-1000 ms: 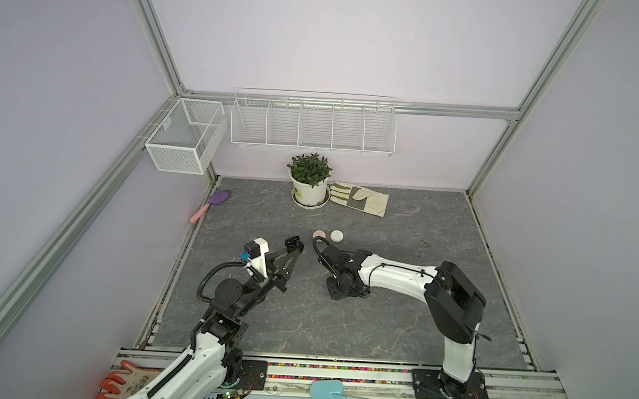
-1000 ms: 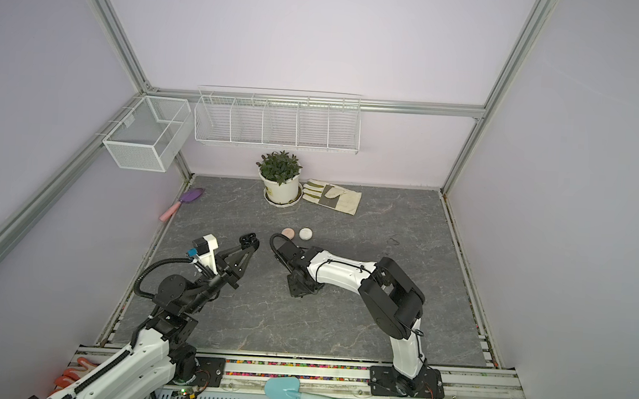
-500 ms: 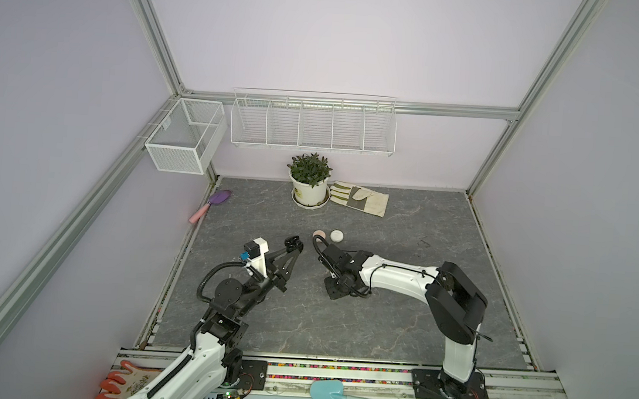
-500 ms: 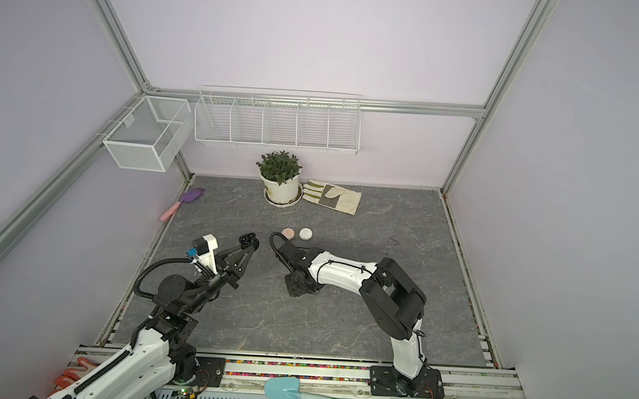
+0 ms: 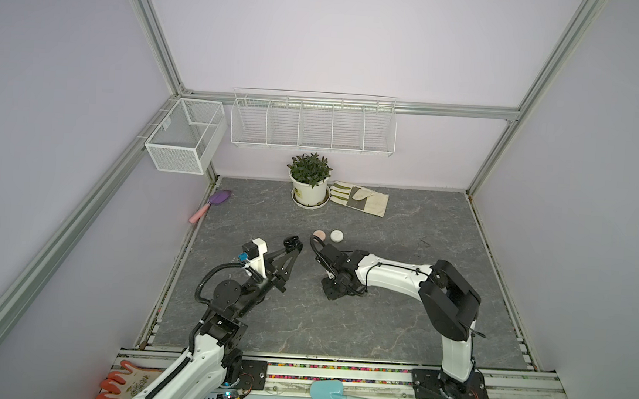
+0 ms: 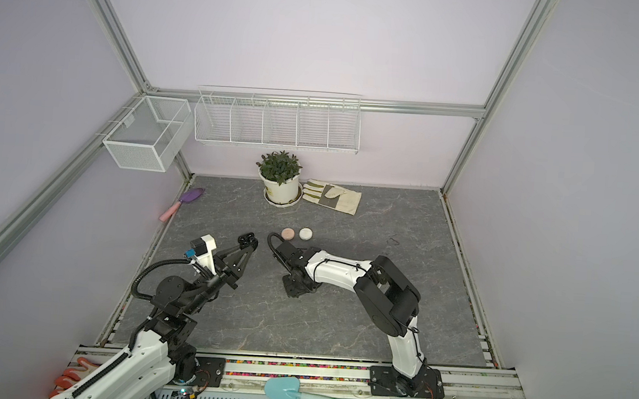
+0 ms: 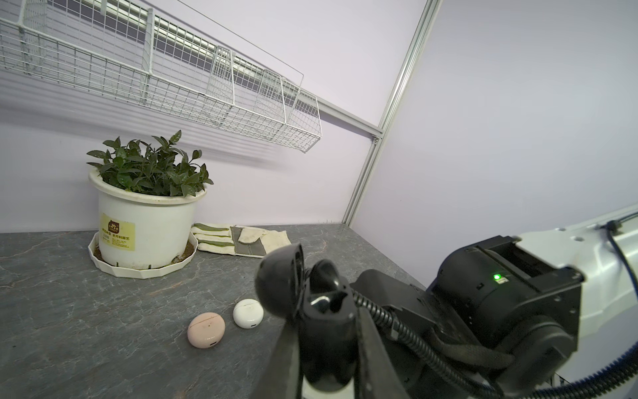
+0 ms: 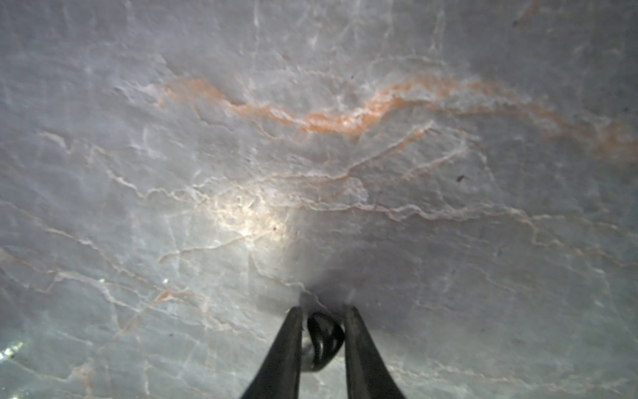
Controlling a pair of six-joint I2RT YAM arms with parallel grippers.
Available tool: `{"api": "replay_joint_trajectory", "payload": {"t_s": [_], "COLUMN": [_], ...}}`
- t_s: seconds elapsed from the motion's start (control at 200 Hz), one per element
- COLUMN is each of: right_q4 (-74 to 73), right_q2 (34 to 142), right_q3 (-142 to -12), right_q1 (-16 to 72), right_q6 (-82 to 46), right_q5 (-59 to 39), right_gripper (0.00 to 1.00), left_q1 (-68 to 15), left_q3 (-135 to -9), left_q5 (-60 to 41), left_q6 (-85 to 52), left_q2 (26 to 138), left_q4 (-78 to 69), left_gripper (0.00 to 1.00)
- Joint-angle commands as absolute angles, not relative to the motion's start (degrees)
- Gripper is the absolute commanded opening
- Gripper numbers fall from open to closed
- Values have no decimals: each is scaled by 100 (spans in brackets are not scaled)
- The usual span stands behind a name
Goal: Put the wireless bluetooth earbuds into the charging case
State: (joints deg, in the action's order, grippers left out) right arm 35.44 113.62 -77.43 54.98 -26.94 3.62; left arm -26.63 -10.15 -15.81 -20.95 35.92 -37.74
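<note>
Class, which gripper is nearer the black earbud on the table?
Right. The right gripper straddles the black earbud; the left gripper, holding the open black case, is raised apart.

Pot plant + glove; purple trowel.

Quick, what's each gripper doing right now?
Left gripper: closed on the black case, lid open.
Right gripper: jaws slightly apart around a black earbud; whether it grips cannot be told.
</note>
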Motion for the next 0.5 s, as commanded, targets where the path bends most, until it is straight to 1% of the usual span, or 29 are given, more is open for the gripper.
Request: {"api": "replay_joint_trajectory", "payload": {"t_s": [0.0,0.06,0.19,0.3,0.495], "right_q4": [3899,4020,4202,4243,4226], "right_q2": [11522,11514,11413,11373,11382], "right_q3": [-7833,-7857,-7832,-7763,-7769], "right_q1": [5551,5571,5655,5673,5711], "right_q6": [-2743,-2839,-2903,-2911,-2933], "right_q5": [425,457,588,650,620], "right_gripper": [33,38,42,40,32], "left_q1": [-2638,-2637,-2637,-2638,-2635], "left_q3": [-984,-984,-984,-984,-1002], "left_q5": [-1509,-1485,-1470,-1463,-1472], "left_q6": [-2069,-2067,-2066,-2057,-2048], "left_q2": [3482,3455,3469,3506,3510], "left_q4": [-3737,-3711,-3727,-3758,-3749], "left_gripper": [0,0,0,0,0]}}
